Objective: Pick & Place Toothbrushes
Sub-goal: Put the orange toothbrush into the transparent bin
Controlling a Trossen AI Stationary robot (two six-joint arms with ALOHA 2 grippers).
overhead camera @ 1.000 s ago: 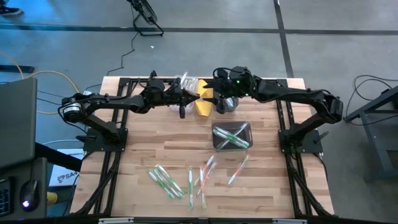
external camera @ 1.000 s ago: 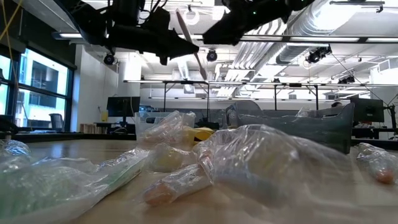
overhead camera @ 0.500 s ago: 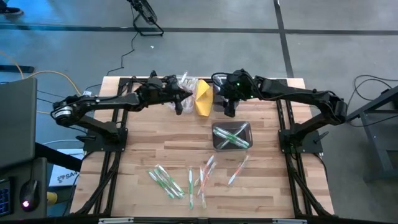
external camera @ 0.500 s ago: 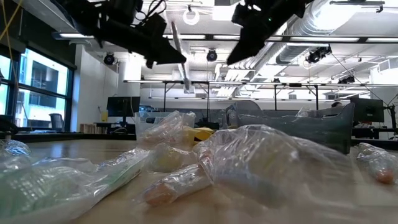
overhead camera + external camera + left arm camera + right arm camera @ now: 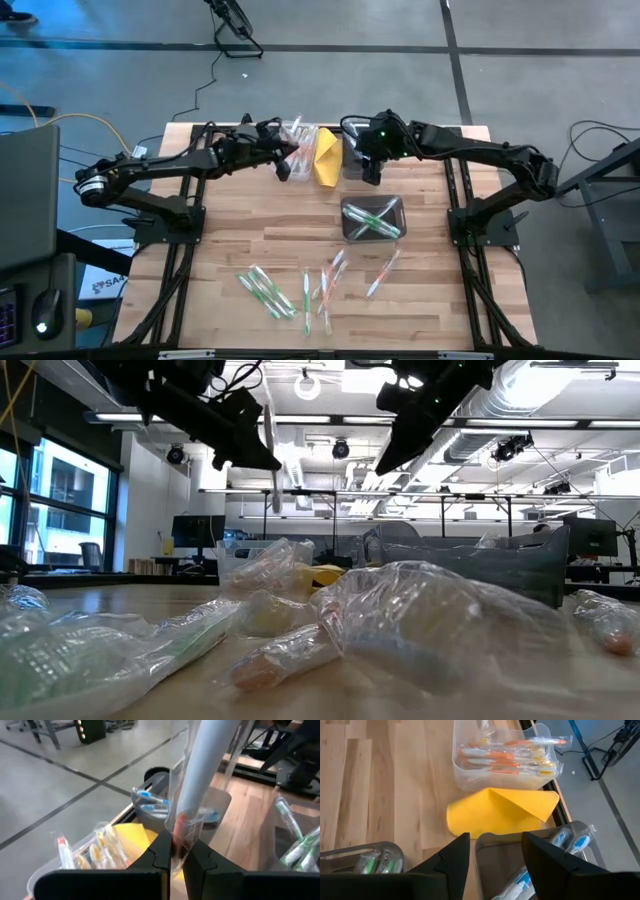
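One clear-wrapped white toothbrush with a red part (image 5: 197, 790), pinched at its lower end in the left end effector (image 5: 180, 854), jaws narrow. Clear plastic bin of orange brushes (image 5: 505, 757) lies just below-ahead; lower squarely before release. Right end effector (image 5: 495, 851): parted, empty, over the neighbouring blue-brush bin (image 5: 540, 865).

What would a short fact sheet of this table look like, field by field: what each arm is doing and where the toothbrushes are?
Left gripper: shut on a wrapped toothbrush, above the far bins
Right gripper: open, empty, over the bin with blue toothbrushes
Clear bin: orange toothbrushes
Dark bin: green toothbrushes
Yellow sheet: between the far bins
Loose toothbrushes: near edge of wooden table
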